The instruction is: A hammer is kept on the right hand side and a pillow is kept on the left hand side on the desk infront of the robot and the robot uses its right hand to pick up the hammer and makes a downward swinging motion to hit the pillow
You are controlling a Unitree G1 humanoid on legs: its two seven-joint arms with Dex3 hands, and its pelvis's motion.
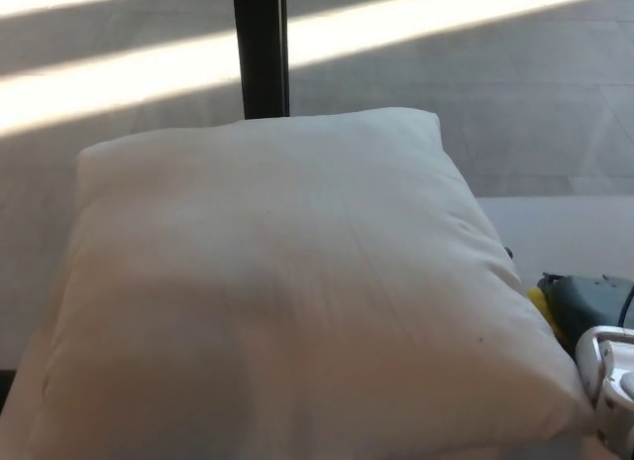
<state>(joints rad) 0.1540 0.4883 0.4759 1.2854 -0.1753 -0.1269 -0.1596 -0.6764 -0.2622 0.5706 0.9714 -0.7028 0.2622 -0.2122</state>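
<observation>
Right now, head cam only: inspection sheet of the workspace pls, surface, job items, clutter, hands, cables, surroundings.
Surface: pale desk, only a strip at right shows bare.
Job's things: white pillow fills most of the view; hammer is mostly hidden, only a yellow bit showing at the pillow's right edge.
Clutter: nothing seen.
Hands: right hand at the lower right edge over the hammer, grip cannot be judged; left hand not in view.
Cables: a thin dark line on the right hand, possibly a cable.
Surroundings: grey floor with sunlit bands; black post behind the pillow.
</observation>
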